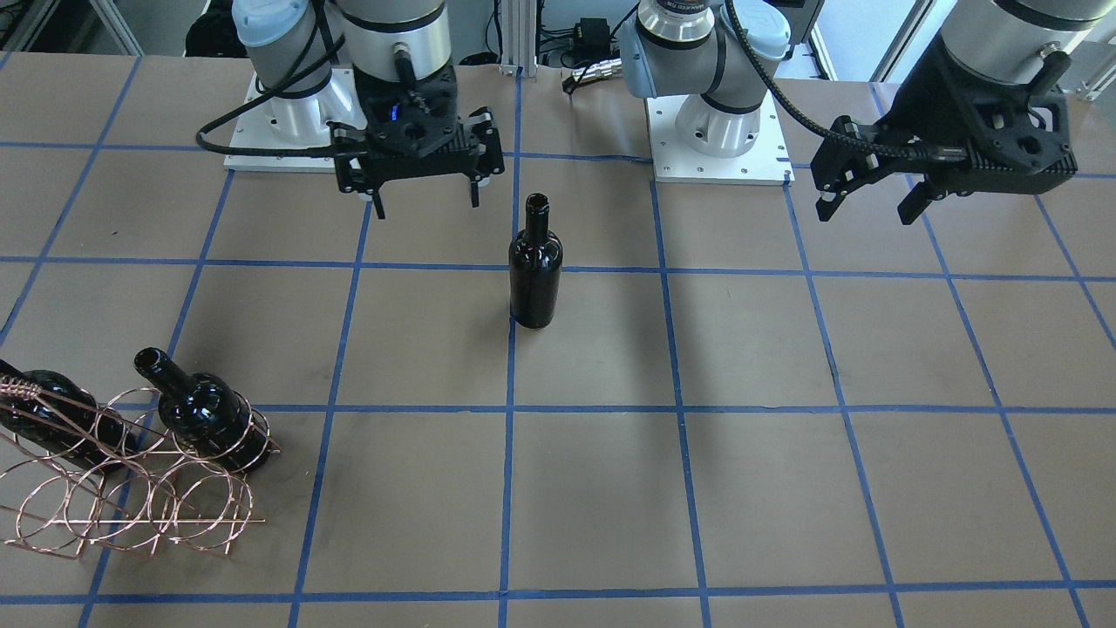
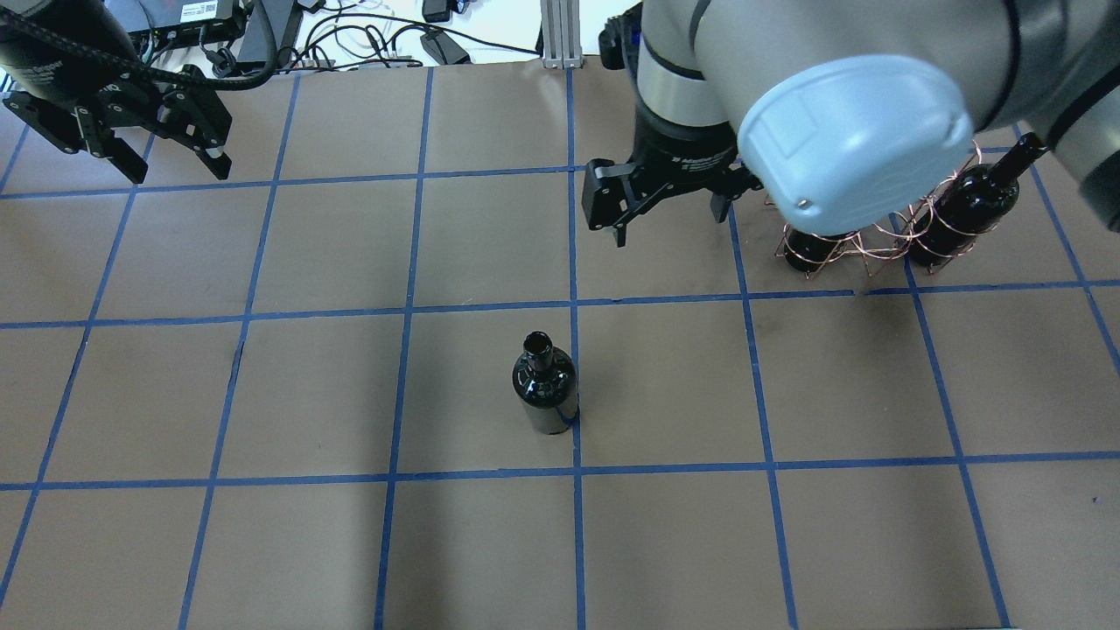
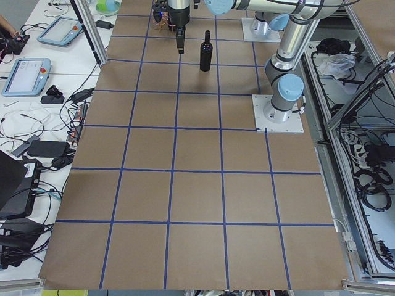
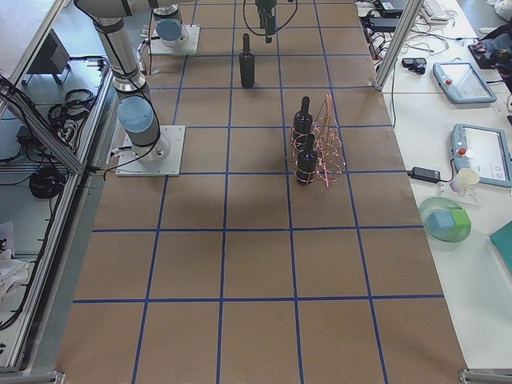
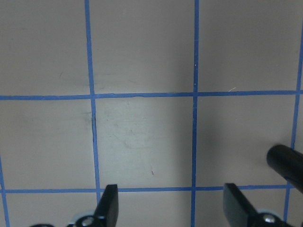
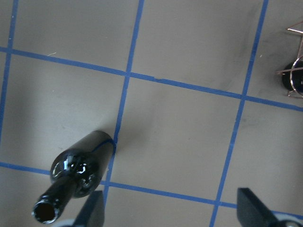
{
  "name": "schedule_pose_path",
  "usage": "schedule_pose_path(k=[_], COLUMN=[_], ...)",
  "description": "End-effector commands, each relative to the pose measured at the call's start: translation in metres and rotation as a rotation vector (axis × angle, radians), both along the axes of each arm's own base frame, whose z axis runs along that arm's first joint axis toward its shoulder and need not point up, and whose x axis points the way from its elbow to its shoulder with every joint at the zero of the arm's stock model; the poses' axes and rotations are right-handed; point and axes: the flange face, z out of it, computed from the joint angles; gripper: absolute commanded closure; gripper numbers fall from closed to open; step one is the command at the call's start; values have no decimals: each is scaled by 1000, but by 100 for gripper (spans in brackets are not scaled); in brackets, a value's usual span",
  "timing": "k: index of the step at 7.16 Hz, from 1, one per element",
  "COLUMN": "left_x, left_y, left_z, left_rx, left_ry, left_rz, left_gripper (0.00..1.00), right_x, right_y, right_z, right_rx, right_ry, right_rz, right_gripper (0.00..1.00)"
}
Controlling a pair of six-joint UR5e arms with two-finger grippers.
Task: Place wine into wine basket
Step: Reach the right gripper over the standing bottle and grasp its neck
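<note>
The wine (image 1: 534, 270) is a dark, label-less bottle standing upright alone at the table's middle; it also shows in the overhead view (image 2: 544, 385) and the right wrist view (image 6: 78, 172). The copper wire wine basket (image 1: 131, 493) lies toward the robot's right, far side (image 2: 875, 249) (image 4: 326, 144). My right gripper (image 1: 427, 208) (image 2: 672, 226) (image 6: 173, 210) is open and empty, hanging above the table beyond the wine, apart from it. My left gripper (image 1: 867, 214) (image 2: 179, 171) (image 5: 171, 203) is open and empty, far off to the wine's left.
Two alike dark bottles (image 1: 205, 419) (image 1: 52, 419) sit in the basket's rings. The arms' white base plates (image 1: 719, 153) (image 1: 279, 144) stand at the robot's edge. Blue tape lines grid the brown tabletop (image 2: 490, 542). Cables lie past the far edge (image 2: 367, 39).
</note>
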Motion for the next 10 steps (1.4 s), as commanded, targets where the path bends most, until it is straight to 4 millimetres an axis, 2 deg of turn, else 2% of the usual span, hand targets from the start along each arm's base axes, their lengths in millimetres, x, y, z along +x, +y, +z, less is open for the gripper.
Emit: schedule_pose_path(k=[1, 2, 4, 7, 10], left_x=[-1, 6, 9, 4, 1], left_y=[11, 17, 20, 20, 30], left_z=[6, 9, 4, 2, -4], left_rx=[-9, 7, 18, 15, 29], left_ry=[16, -83, -90, -46, -45], left_rz=[-22, -69, -65, -78, -83], left_gripper=[1, 0, 0, 0, 0], right_x=[47, 61, 75, 77, 86], right_y=[30, 35, 33, 37, 33], right_z=[-5, -15, -38, -78, -86], right_rx=[13, 28, 66, 118, 136], right_ry=[-21, -13, 7, 34, -20], right_rz=[-8, -14, -37, -41, -41], right_gripper=[0, 0, 0, 0, 1])
